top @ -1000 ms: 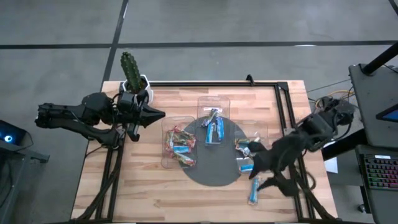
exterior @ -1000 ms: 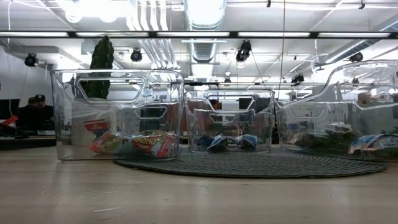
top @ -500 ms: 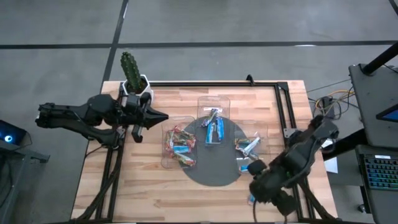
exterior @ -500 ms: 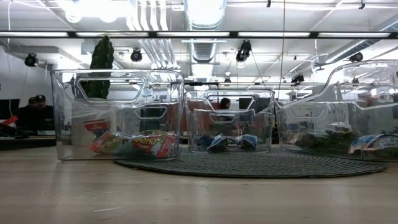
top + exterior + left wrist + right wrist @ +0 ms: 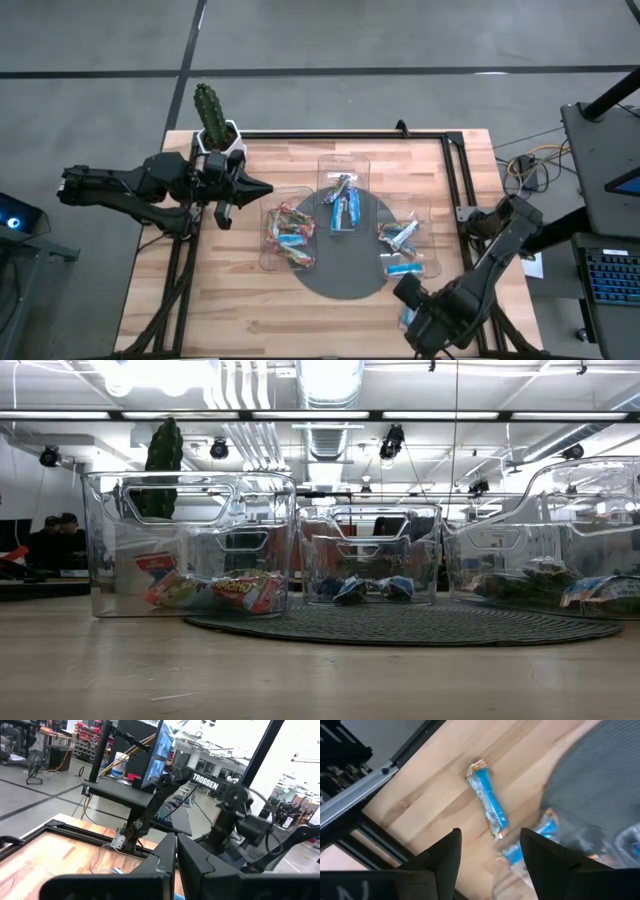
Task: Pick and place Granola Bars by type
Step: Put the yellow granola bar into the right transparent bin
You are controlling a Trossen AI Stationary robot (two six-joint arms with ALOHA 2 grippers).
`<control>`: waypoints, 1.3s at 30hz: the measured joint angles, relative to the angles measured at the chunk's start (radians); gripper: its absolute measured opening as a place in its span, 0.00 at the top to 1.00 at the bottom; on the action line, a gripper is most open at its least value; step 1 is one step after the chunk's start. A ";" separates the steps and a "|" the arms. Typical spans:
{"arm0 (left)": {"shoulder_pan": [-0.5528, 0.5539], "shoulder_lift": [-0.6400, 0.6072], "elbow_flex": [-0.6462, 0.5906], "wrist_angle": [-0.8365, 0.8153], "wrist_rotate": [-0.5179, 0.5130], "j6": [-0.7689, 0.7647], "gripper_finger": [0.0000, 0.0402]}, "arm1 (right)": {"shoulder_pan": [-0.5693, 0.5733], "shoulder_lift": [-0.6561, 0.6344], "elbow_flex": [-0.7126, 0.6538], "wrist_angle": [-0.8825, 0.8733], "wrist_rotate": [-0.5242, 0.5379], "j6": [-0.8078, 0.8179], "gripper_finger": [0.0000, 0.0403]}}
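The right tool [image 5: 425,325] is seen over the desk's [image 5: 230,300] five o'clock corner in the high view, with the dark arm reaching back toward three o'clock. In the right wrist view its two dark fingers [image 5: 445,852] are spread apart and grip nothing; a blue wrapped bar [image 5: 487,805] lies flat on the bare wood just beyond them, apart from both. A second blue bar [image 5: 527,845] is glimpsed beside the inner finger at the edge of the round grey mat [image 5: 600,785].

The left tool [image 5: 250,186] is held near nine o'clock, beside a potted cactus [image 5: 212,115], and in the left wrist view its fingers [image 5: 165,857] are pressed together around nothing.

Three clear trays stand on the round grey mat [image 5: 345,280]. The nine o'clock tray [image 5: 268,262] holds red-orange and blue bars [image 5: 288,235]; the twelve o'clock tray [image 5: 345,160] holds blue bars [image 5: 345,205]; the three o'clock tray [image 5: 425,215] holds silvery and blue bars [image 5: 400,245]. In the low view the red-orange wrappers [image 5: 235,590] are seen lying on the floor of the near left tray [image 5: 190,490].
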 joint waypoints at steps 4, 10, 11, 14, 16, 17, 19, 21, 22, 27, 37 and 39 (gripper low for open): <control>0.000 0.001 0.000 0.000 0.000 -0.007 1.00 | 0.021 -0.017 -0.113 0.088 0.002 0.010 0.52; 0.000 0.002 0.000 0.000 -0.013 -0.008 1.00 | 0.040 -0.019 -0.286 0.271 0.003 -0.014 0.52; 0.000 0.002 0.000 0.000 -0.017 -0.008 1.00 | 0.042 -0.019 -0.314 0.288 0.003 -0.020 0.52; 0.000 0.002 0.000 0.000 -0.019 -0.008 1.00 | 0.043 -0.019 -0.401 0.326 0.003 -0.032 0.52; 0.000 0.002 0.000 0.000 -0.019 -0.008 1.00 | 0.043 -0.019 -0.454 0.338 0.012 -0.035 0.52; 0.000 0.002 0.000 0.000 -0.019 -0.008 1.00 | 0.042 -0.019 -0.477 0.349 0.018 -0.034 0.52; 0.000 0.002 0.000 0.000 -0.019 -0.008 1.00 | 0.042 -0.019 -0.517 0.392 0.022 -0.036 0.52; 0.000 0.002 0.000 0.000 -0.019 -0.008 1.00 | 0.042 -0.019 -0.546 0.422 0.029 -0.057 0.52; 0.000 0.002 0.000 0.000 -0.019 -0.008 1.00 | 0.042 -0.019 -0.556 0.430 0.033 -0.064 0.52; 0.000 0.002 0.000 0.000 -0.019 -0.008 1.00 | 0.042 -0.019 -0.579 0.460 0.104 -0.072 0.53; 0.000 0.002 0.000 0.000 -0.045 -0.008 1.00 | 0.042 -0.019 -0.646 0.624 0.138 -0.149 0.54; 0.000 0.002 0.000 0.000 -0.045 -0.014 1.00 | 0.042 -0.019 -0.667 0.630 0.138 -0.154 0.55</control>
